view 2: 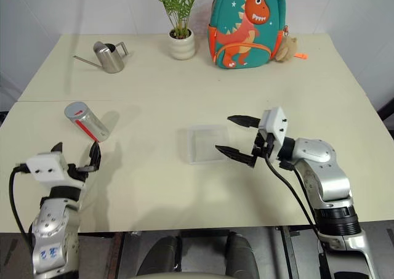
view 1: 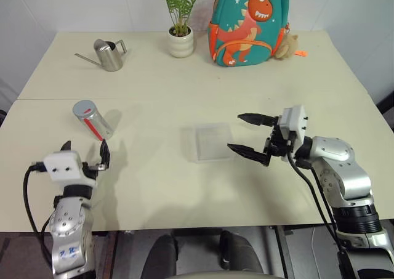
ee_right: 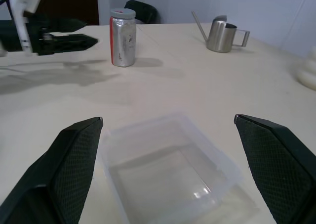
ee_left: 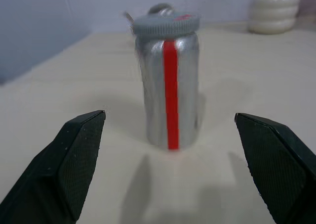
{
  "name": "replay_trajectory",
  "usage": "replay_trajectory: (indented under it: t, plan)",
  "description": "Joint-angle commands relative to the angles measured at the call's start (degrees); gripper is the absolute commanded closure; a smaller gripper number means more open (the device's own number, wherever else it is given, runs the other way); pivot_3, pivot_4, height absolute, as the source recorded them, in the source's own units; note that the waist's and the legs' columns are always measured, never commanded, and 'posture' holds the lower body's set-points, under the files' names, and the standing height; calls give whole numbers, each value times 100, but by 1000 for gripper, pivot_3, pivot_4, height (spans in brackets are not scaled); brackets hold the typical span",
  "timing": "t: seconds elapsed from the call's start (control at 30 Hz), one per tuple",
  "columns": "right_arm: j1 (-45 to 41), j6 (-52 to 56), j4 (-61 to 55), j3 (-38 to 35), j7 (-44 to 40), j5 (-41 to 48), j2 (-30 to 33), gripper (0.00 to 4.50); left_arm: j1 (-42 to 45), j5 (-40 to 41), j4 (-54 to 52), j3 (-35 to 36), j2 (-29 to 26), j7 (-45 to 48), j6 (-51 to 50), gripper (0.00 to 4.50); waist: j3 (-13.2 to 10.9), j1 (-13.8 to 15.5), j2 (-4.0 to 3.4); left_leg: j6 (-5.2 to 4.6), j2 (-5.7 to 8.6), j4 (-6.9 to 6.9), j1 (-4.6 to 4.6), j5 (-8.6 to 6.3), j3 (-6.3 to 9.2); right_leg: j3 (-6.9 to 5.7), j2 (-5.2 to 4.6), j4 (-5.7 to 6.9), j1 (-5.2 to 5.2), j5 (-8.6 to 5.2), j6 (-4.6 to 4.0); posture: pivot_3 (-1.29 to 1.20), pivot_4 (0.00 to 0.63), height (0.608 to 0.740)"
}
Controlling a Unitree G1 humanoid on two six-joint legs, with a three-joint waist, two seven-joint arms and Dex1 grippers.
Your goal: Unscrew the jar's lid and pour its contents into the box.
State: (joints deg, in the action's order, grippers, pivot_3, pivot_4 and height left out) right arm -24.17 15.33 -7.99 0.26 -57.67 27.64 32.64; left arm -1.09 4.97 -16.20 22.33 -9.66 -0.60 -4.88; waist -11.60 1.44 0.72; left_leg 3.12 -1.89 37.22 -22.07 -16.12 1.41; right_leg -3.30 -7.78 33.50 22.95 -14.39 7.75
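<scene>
Nearest the tabletop's (view 1: 154, 199) front edge, the left gripper (view 1: 84, 157) hovers with its fingers spread wide and empty, lined up on the jar (view 1: 93, 119) just beyond it, likely ready to steady the body. That jar stands upright, lid (view 1: 83, 108) on, red stripe facing the gripper, so nothing is unscrewed yet. Over to the right, the right gripper (view 1: 249, 134) also hangs with fingers wide apart and empty, aimed across the clear box (view 1: 208, 141), which sits mid-table, well apart from the jar. Farther back stand a watering can (view 1: 109, 54), a potted plant (view 1: 180, 40) and a dinosaur backpack (view 1: 249, 24). No readable brand or lettering anywhere.
</scene>
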Motion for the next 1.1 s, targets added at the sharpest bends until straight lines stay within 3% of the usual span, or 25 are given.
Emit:
replay_trajectory:
  t: [0.03, 0.57, 0.93, 1.1]
  plan:
    - [-89, 282, -419, 63, 222, 106, -106, 0, 351, -232, 220, -28, 79, -446, 116, 27, 2, 0, 3, 0, 0, -1, 0, 0, 0, 0, 0, 1, 0, 1, 1, 0, 150, 740]
    - [-14, 757, -1189, 285, 885, 80, -468, 0, 1687, -454, 1941, -305, -99, -916, 628, 27, 6, -6, 10, -2, -2, -6, -21, -2, -41, 39, 4, 4, 49, 8, 15, 0, 150, 740]
    - [-141, 588, -1312, 520, 524, -89, -227, 0, 2232, -375, 2761, -253, -392, -966, 905, 27, 7, -4, 13, -1, -2, -6, -22, -1, -44, 42, 5, 23, 50, 10, 18, 0, 150, 740]
    - [-100, 533, -1343, 512, 594, -89, -330, 0, 2319, -233, 2945, -243, -441, -863, 958, 1147, 7, -5, 13, 0, -2, -8, -22, -1, -45, 42, 5, 22, 50, 10, 18, 0, 150, 740]
